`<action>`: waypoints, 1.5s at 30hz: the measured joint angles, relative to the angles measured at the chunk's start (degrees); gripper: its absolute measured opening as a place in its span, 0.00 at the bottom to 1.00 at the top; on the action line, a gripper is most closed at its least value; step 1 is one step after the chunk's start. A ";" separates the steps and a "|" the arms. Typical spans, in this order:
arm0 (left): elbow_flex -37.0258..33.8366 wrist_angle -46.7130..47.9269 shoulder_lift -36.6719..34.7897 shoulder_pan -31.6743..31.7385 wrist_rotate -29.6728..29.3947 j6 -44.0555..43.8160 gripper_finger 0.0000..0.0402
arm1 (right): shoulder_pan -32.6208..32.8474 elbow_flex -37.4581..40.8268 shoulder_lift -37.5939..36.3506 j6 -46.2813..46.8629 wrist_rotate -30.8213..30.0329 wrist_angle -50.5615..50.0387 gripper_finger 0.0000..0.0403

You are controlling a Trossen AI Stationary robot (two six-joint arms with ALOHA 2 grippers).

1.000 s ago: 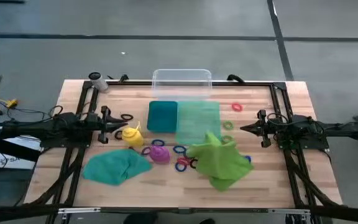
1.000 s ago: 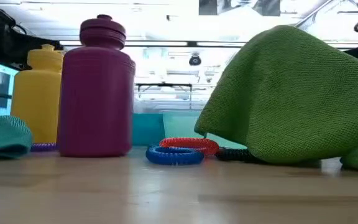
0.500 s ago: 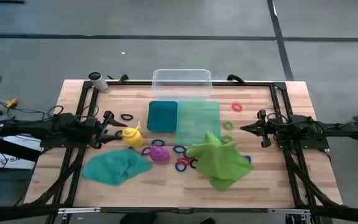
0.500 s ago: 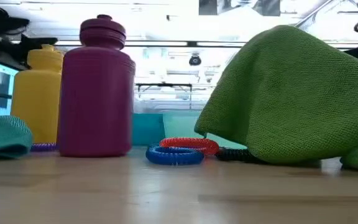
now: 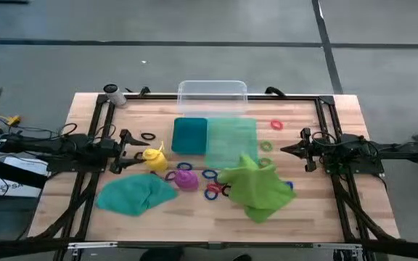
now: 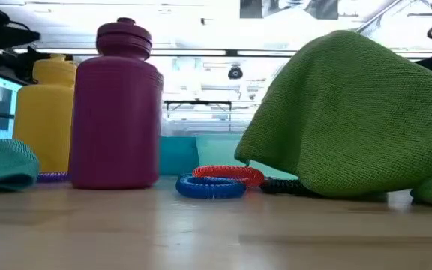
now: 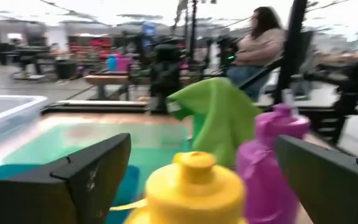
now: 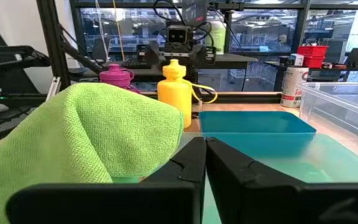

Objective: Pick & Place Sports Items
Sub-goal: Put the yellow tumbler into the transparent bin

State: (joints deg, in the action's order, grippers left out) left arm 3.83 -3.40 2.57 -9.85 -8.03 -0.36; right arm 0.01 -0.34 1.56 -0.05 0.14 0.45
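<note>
A small yellow bottle (image 5: 153, 156) and a purple bottle (image 5: 186, 179) stand upright on the wooden table. A teal cloth (image 5: 135, 194) lies heaped near the front left, and a lime-green cloth (image 5: 258, 188) front right. Small rings lie scattered: black (image 5: 147, 136), blue (image 5: 209, 174), red (image 5: 212, 192), pink (image 5: 276, 125). My left gripper (image 5: 127, 152) is open and level, just left of the yellow bottle. In its wrist view the bottle's cap (image 7: 192, 180) shows between the spread fingers. At the table's right side my right gripper (image 5: 285, 150) is shut and touches nothing.
A teal two-part tray (image 5: 215, 138) lies at the middle, with a clear plastic tub (image 5: 212, 96) behind it at the far edge. A grey can (image 5: 112, 93) stands at the far left corner. Black frame rails (image 5: 93, 181) cross the table on both sides. A person (image 7: 263, 43) shows beyond the table.
My left gripper has opened wider and swung a little toward the table's near edge, so that it points at the yellow bottle. Bottles, cloths and rings have kept their places.
</note>
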 joint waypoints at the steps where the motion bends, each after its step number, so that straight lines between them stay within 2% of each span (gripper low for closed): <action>1: 0.03 -0.02 0.67 -0.34 -1.27 0.37 0.79 | 0.00 0.00 0.00 0.00 0.00 0.00 0.00; 5: 0.03 0.00 3.93 -1.41 -4.35 0.54 0.79 | 0.00 0.00 0.00 0.00 0.00 -0.01 0.00; 20: 0.13 -5.80 15.63 -1.96 -4.44 -0.53 0.79 | 0.00 0.00 0.00 0.00 0.00 0.00 0.00; 25: 0.13 -6.42 17.96 -1.96 -4.46 -0.58 0.73 | -0.02 0.00 0.00 0.00 0.02 -0.02 0.00; 36: 0.16 -10.91 18.77 -1.96 -4.46 -1.69 0.52 | 0.00 -0.01 0.00 0.00 0.00 -0.02 0.00; 45: 0.16 -13.52 18.77 -1.94 -4.46 -2.20 0.52 | 0.00 -0.02 0.02 0.00 0.00 -0.02 0.00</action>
State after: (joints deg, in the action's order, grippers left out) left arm 3.99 -16.91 21.34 -11.79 -12.49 -2.55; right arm 0.01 -0.36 1.58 -0.05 0.14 0.43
